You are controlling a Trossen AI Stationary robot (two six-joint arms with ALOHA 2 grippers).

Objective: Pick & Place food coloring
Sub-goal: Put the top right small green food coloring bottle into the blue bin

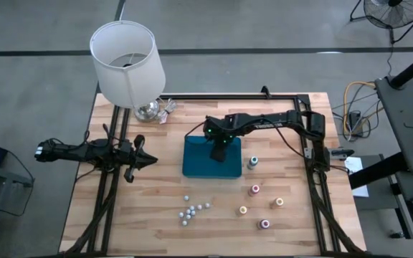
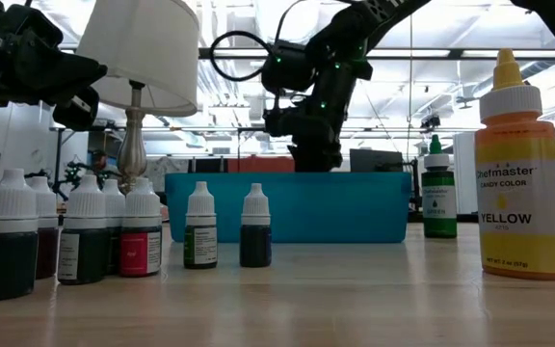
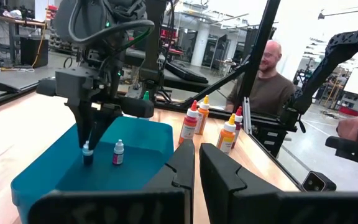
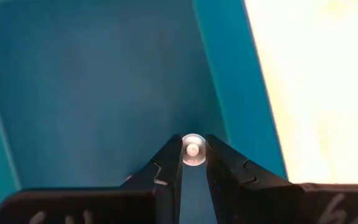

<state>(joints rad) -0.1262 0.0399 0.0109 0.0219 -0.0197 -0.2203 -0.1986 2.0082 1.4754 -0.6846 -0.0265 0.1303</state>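
Note:
A blue tray (image 1: 196,166) sits mid-table. My right gripper (image 1: 219,152) reaches down into it, shut on a small white-capped food coloring bottle (image 3: 87,154). A second small bottle (image 3: 118,152) stands on the tray floor beside it. Several more small white-capped bottles (image 1: 192,211) stand clustered near the table's front edge. Taller bottles with coloured tops stand to the tray's right: green (image 1: 252,163), pink (image 1: 255,189), orange (image 1: 279,203), yellow (image 1: 243,211). My left gripper (image 1: 145,159) waits shut and level, left of the tray, holding nothing. My right gripper pinches the small bottle's white cap (image 4: 192,149) between its two fingertips (image 4: 169,155). The fingers come steeply from above, pointing down into the tray. The bottle hangs upright below them (image 3: 87,155), its base at or just above the tray floor; which, I cannot tell.
A table lamp with a white shade (image 1: 127,61) stands at the far left corner, with a bundled power cord beside its base. Black frame rails (image 1: 314,165) run along the table's sides. A person (image 3: 269,84) sits beyond the table's right side.

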